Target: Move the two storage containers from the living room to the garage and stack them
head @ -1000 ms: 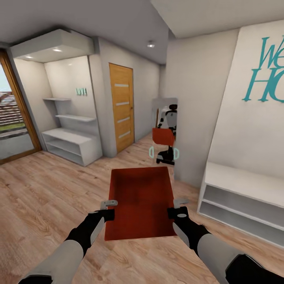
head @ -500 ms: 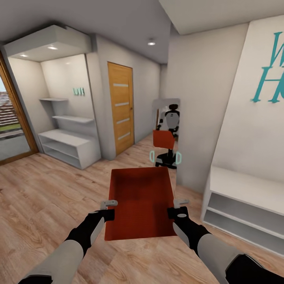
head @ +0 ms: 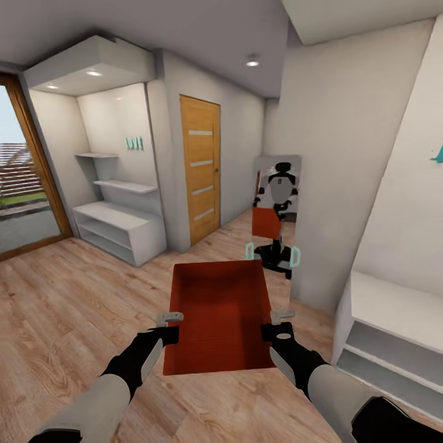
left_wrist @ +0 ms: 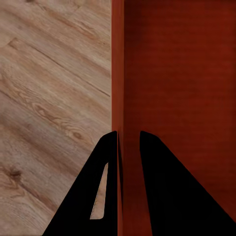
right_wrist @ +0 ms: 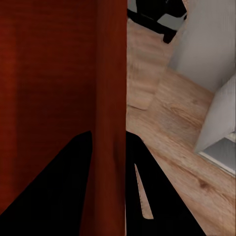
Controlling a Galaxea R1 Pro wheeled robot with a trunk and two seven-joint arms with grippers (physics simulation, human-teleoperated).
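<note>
**Carry leg: bin held between both arms, hallway ahead**

Currently the robot stands on light wood plank floor (head: 74, 307) with one orange-red bin (head: 218, 314) held out level in front of its trunk, clear of the floor. The left gripper (head: 170, 326) pinches the bin's left wall, the right gripper (head: 282, 324) its right wall. In the left wrist view, the left gripper (left_wrist: 129, 140) has one finger outside the wall and one inside, closed narrow on it. The right wrist view shows the same straddle at the right gripper (right_wrist: 109, 137).

Bin contents: none. Ribbed inner base is bare, walls low and straight. The second bin is not seen from here.

Surroundings by the clock, from the robot: wooden door (head: 200, 166) at about 12; tall mirror (head: 277, 215) at about 1, reflecting robot and bin; white shelf unit (head: 120, 231) at 11; glass door (head: 24, 184) at 10; low white bench (head: 394, 332) at about 2.

Judgement on the step: this is transport, and no garage is in view, so the task looks early. To do it well, keep both pinches steady and the arms at a fixed spacing, since a thin wall can slip or twist. Hold the bin level. Turn the base slowly; the bench corner and mirror wall are near on the right side.
</note>
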